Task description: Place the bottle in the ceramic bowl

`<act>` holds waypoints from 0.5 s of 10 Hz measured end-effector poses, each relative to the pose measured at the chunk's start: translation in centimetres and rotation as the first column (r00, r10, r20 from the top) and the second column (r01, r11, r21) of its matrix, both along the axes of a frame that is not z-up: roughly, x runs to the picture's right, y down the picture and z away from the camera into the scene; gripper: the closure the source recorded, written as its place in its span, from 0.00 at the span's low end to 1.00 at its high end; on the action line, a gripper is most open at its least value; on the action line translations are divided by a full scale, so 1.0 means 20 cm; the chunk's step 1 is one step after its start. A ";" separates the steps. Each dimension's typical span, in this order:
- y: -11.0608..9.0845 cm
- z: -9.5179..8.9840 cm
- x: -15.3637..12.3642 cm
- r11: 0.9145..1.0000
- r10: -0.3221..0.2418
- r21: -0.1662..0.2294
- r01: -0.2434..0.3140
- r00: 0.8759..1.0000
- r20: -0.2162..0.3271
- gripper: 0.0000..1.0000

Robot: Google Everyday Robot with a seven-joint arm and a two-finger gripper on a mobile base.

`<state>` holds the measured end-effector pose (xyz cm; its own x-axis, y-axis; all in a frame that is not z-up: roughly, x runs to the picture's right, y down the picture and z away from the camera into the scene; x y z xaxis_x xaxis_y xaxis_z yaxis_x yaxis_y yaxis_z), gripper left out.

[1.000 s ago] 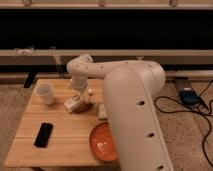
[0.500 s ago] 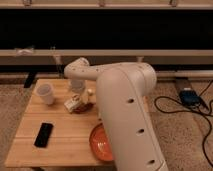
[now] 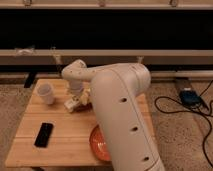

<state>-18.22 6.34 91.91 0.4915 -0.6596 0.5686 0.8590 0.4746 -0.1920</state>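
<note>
The bottle, small and white with orange-brown marks, lies tilted on the wooden table just right of the white cup. My gripper is down at the bottle, at the end of the white arm that curves in from the right. Its tip is hidden behind the wrist, so I cannot tell whether it holds the bottle. The ceramic bowl, orange and glossy, sits at the table's front right. The arm's thick link hides its right half.
A white cup stands at the table's back left. A black phone lies at the front left. Cables and a blue box lie on the floor to the right. A dark wall runs behind the table.
The arm's thick link has swung left and now covers more of the bowl. The wrist has shifted slightly left over the bottle. The bottle stays in about the same spot.
</note>
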 end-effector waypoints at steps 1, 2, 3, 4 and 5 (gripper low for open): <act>0.00 0.00 0.00 1.000 0.001 0.000 -0.001 1.000 -0.001 0.20; 0.00 0.00 0.00 1.000 0.000 0.000 0.000 1.000 0.000 0.20; 0.00 0.00 -0.01 1.000 -0.001 0.000 0.001 1.000 0.001 0.20; 0.00 0.00 -0.01 1.000 -0.001 0.000 0.001 1.000 0.001 0.20; 0.00 0.00 -0.01 1.000 -0.001 0.000 0.001 1.000 0.001 0.20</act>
